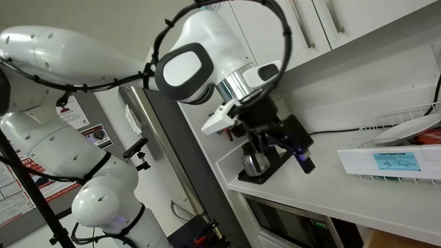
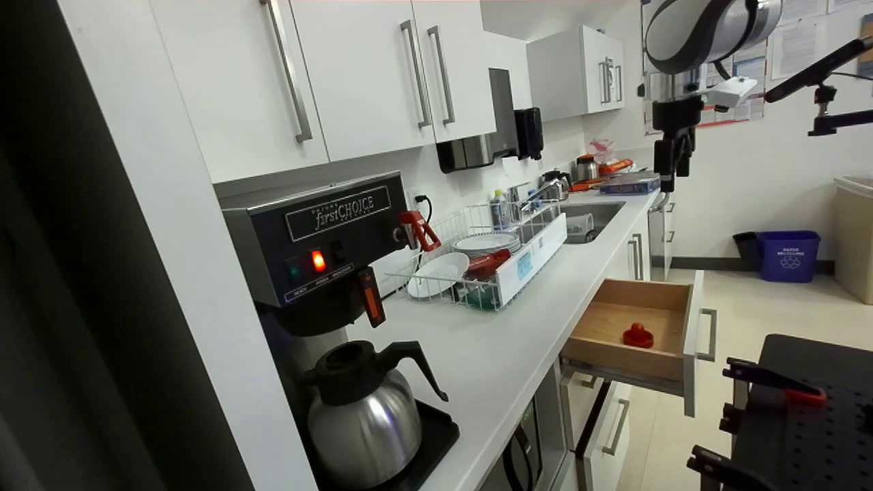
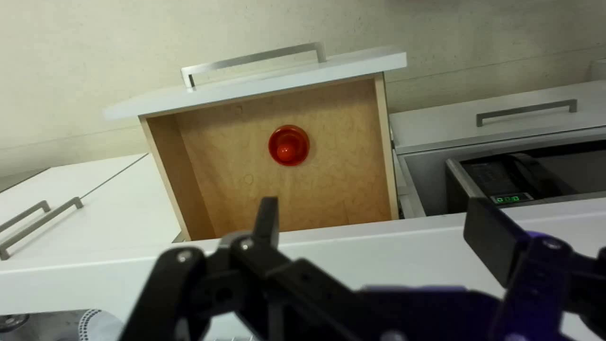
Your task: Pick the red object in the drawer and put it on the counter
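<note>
The red object point(image 3: 289, 145), a round dish shape with a knob in the middle, lies on the floor of the open wooden drawer point(image 3: 341, 194). In an exterior view the red object point(image 2: 638, 337) shows in the drawer point(image 2: 600, 317) too. In another exterior view only a wooden corner of the drawer point(image 1: 396, 239) shows and the red object is out of view. The white counter point(image 2: 470, 358) runs beside the drawer. My gripper point(image 3: 374, 220) is open and empty, well above the drawer and counter; it shows in both exterior views point(image 1: 299, 155) point(image 2: 675, 177).
A dish rack point(image 2: 532, 262) with plates and a red item point(image 2: 485, 264) stands on the counter. A coffee maker point(image 2: 341, 239) and steel carafe point(image 2: 365, 423) stand at one end. Upper cabinets point(image 1: 286, 20) hang above. A microwave point(image 1: 286, 220) sits below. A black perforated platform point(image 2: 805, 436) stands near the drawer.
</note>
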### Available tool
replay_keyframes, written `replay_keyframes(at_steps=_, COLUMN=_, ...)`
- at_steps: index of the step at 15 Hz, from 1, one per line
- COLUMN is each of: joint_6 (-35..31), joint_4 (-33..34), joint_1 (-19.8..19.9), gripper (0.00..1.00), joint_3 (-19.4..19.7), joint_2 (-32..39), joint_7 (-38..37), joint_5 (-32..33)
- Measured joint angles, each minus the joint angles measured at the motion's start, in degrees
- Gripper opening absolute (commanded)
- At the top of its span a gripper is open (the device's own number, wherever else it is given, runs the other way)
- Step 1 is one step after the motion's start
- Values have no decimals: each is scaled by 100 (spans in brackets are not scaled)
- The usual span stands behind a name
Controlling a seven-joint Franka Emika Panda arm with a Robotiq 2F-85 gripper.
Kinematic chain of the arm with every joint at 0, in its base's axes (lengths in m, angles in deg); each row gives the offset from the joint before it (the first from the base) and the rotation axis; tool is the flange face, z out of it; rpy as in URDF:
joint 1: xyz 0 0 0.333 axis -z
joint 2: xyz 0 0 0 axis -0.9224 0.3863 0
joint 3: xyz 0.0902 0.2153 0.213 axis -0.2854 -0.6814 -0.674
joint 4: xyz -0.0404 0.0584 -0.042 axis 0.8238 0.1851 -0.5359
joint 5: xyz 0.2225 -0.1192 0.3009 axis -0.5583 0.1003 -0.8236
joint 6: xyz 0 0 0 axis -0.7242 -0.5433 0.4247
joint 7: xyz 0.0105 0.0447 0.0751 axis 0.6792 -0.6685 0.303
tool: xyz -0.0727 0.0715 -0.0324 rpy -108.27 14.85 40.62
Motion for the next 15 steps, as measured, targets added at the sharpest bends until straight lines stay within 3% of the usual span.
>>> replay_keyframes(at_steps=3, joint_6=-382, joint_4=503, joint_1=-301, gripper=100, joint_3=712, joint_2=1093, joint_7=1245, joint_5=-932)
replay_keyframes(at_steps=5, joint_6=-384, joint_4=879, joint_1=-349, gripper=100, joint_3=877, joint_2=1827, joint_7=1937, joint_5=-1648)
replay_keyframes(at_steps=7, joint_6=-266, joint_4=1232, joint_1=-97, gripper=100, joint_3=610, joint_2=2541, joint_7=2434, joint_5=-2309)
replay_keyframes(at_steps=10, joint_6=-253, joint_4=1764, joint_1=298, gripper=100, joint_3=95, joint_2=3456, joint_7=2587, joint_5=-2636)
replay_keyframes(at_steps=15, joint_6=-237, joint_4=1975, joint_1=365, gripper=100, joint_3=58, joint_2=3695, joint_7=2588, joint_5=-2650)
